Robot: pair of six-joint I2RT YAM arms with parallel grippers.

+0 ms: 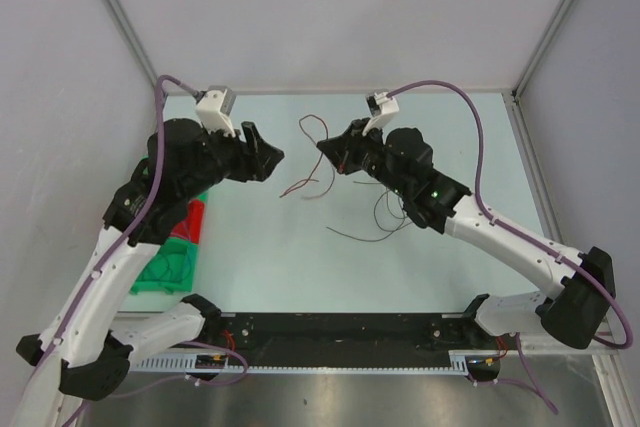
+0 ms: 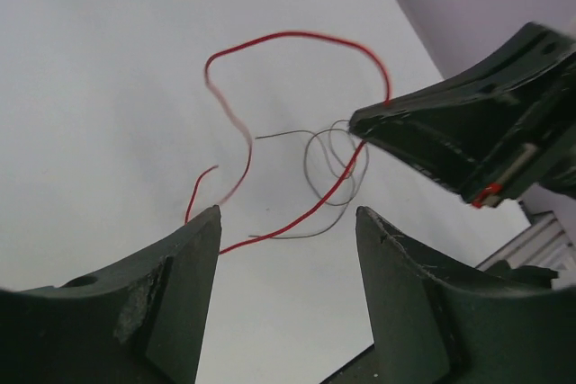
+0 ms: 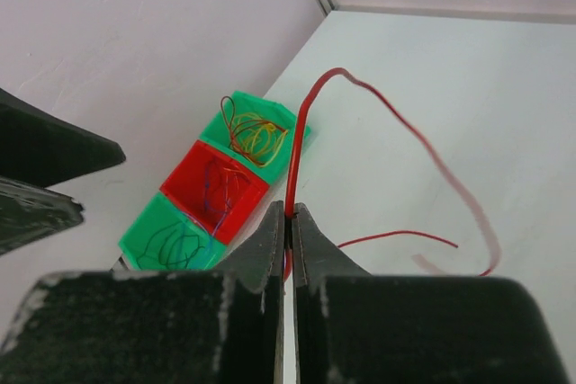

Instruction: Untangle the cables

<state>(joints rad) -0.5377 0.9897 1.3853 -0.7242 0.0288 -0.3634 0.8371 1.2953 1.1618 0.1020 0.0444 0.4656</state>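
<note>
A red cable [image 3: 304,123] rises from my right gripper [image 3: 290,215], which is shut on it, then loops over the white table and ends in a loose tail. From the top view this red cable [image 1: 297,188] hangs between the two grippers. My left gripper [image 2: 288,227] is open with nothing between its fingers; the red cable [image 2: 297,38] curls just beyond its tips, and its lower strand passes near the left fingertip [image 2: 205,222]. The right gripper [image 2: 360,121] holds the cable partway along. More thin dark cables [image 1: 385,215] lie under the right arm. The left gripper [image 1: 272,159] faces the right gripper [image 1: 322,147].
A row of green and red bins [image 3: 216,188] with sorted wires lies along the left wall, partly under the left arm [image 1: 180,257]. Grey walls close the table on the left, back and right.
</note>
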